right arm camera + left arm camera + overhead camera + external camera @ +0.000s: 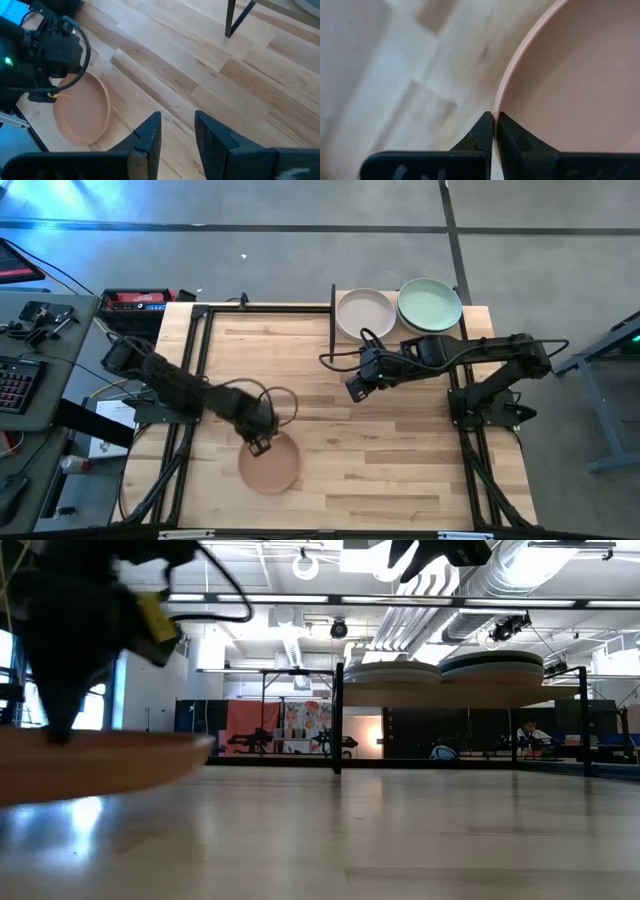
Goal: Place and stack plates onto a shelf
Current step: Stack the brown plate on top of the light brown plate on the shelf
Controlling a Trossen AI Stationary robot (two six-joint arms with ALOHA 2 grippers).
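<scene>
A peach plate point(270, 465) sits at the table's near left; it also shows in the low view point(90, 765) and the right wrist view point(82, 112). My left gripper point(260, 444) is shut on its far-left rim. My right gripper point(355, 388) hangs open and empty above the table's middle, its fingers apart in its wrist view point(177, 130). The shelf point(480, 320) stands at the far right on black posts point(332, 320). It carries a pale beige plate point(365, 313) and a mint green plate point(430, 305), side by side. My left gripper point(495, 117) pinches the peach plate's rim point(501, 97) between its two fingers, one inside the plate and one outside. The fingers come from above, pointing down, at the plate's far-left side. Whether the plate is lifted off the table I cannot tell.
Bare plank tabletop point(400, 460) lies between the peach plate and the shelf. Black frame rails point(195, 360) run along the table's left and right sides. A side desk with a keyboard and tools point(30, 350) stands left of the table.
</scene>
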